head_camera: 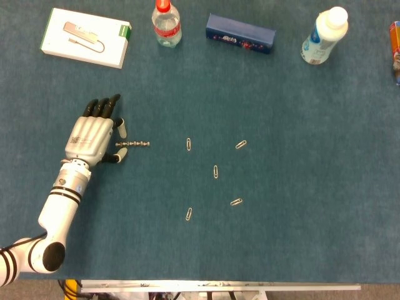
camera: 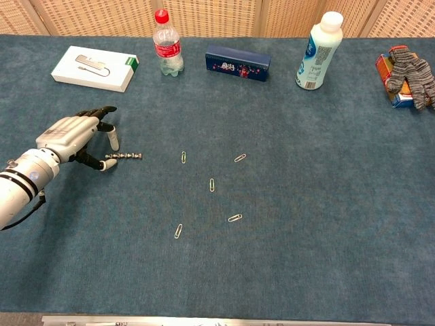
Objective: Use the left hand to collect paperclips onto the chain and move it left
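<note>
Chain [head_camera: 132,144]: short, left of centre frame, lying flat on the table [head_camera: 300,125], its left end just beside our left hand [head_camera: 92,136].
Left hand: fingers part-spread, thumb and a fingertip flanking the chain's end; whether it pinches it, we cannot tell.
Paperclips: five, loose to the right; nearest [head_camera: 189,144], farthest [head_camera: 236,202].
Handling note: we judge a firm pinch on the end link first, then a low drag through each clip.
</note>
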{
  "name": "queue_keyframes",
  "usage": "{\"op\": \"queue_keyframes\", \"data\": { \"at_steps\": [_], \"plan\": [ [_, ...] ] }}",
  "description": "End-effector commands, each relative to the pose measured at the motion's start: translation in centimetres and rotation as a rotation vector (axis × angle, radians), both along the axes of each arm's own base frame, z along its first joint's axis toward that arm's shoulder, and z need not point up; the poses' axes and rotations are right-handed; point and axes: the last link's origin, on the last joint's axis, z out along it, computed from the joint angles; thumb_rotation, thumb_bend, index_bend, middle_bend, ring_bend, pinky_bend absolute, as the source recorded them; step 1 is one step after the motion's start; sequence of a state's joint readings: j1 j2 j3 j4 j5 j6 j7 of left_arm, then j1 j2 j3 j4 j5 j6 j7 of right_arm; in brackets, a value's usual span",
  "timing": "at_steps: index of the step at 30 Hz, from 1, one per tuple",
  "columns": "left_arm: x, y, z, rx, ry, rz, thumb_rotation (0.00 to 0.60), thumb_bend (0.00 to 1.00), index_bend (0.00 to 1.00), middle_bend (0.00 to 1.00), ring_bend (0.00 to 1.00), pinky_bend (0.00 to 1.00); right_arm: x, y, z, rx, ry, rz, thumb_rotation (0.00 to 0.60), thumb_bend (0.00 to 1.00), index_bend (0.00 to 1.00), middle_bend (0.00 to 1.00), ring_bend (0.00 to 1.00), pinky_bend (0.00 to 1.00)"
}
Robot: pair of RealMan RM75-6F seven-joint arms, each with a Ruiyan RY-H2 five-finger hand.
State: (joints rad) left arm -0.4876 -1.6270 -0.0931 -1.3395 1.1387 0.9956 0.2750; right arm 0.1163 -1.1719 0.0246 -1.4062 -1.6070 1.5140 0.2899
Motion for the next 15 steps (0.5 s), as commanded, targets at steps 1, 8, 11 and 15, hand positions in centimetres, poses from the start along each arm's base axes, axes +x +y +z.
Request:
{"op": "queue_keyframes", "data": {
  "at_steps": [1, 8, 11, 15],
  "plan": [
    [-0.05, 0.0, -0.01, 0.002, -0.002, 0.003, 0.6, 0.28, 0.48, 0.0, 0.0, 0.0, 0.01, 0.0, -0.02, 0.001, 0.001, 0.0, 0.6, 0.36, 0.53, 0.35, 0.25, 0.22],
    [-0.08, 0.01, -0.08, -0.002, -0.002, 0.004, 0.6, 0.3, 0.5, 0.0, 0.0, 0.0, 0.05, -0.06, -0.11, 0.004, 0.001, 0.001, 0.6, 0.36, 0.53, 0.35, 0.25, 0.22],
    [-0.07, 0.0, -0.09, -0.003, -0.002, 0.002, 0.6, 0.3, 0.5, 0.0, 0.0, 0.0, 0.03, -0.06, -0.12, 0.005, 0.001, 0.0, 0.6, 0.36, 0.53, 0.35, 0.25, 0.22],
    [-0.02, 0.02, -0.14, -0.006, -0.001, 0.002, 0.6, 0.3, 0.5, 0.0, 0.0, 0.0, 0.01, -0.05, -0.16, 0.006, 0.0, -0.001, 0.6, 0.36, 0.53, 0.35, 0.25, 0.22]
  ]
}}
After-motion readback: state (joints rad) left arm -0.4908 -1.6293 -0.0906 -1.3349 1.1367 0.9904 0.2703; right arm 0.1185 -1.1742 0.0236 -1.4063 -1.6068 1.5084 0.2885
